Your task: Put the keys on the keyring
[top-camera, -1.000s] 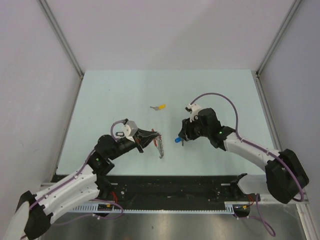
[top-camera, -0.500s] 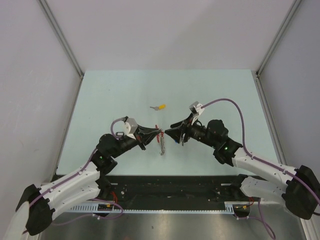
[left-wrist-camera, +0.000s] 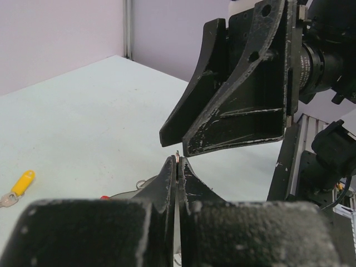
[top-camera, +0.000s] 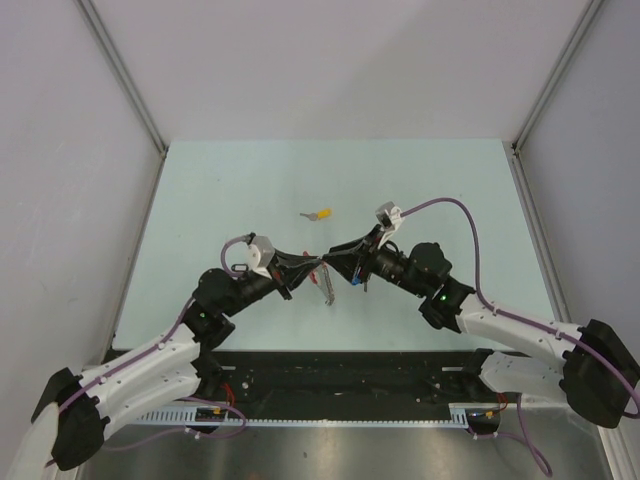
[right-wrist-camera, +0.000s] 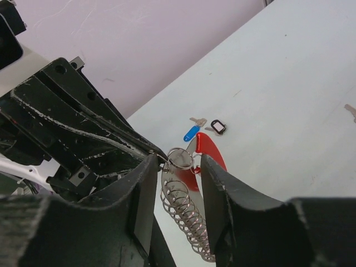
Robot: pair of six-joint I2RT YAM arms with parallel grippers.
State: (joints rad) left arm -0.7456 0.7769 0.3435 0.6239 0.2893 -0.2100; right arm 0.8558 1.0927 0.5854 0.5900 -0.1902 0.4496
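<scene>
One keyring (right-wrist-camera: 186, 214) hangs over the middle of the table (top-camera: 220, 200), its top ring pinched in the closed left gripper (left-wrist-camera: 176, 164); the right gripper (right-wrist-camera: 178, 167), jaws apart, straddles that ring. A blue key (right-wrist-camera: 191, 133) lies just right of it beside a black tag (right-wrist-camera: 217, 127), and a yellow key (top-camera: 323, 213) lies farther back.

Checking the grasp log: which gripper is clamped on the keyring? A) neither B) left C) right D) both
B: the left gripper is shut on the thin ring of the keyring, while the right gripper stands open, a finger on either side of it.
</scene>
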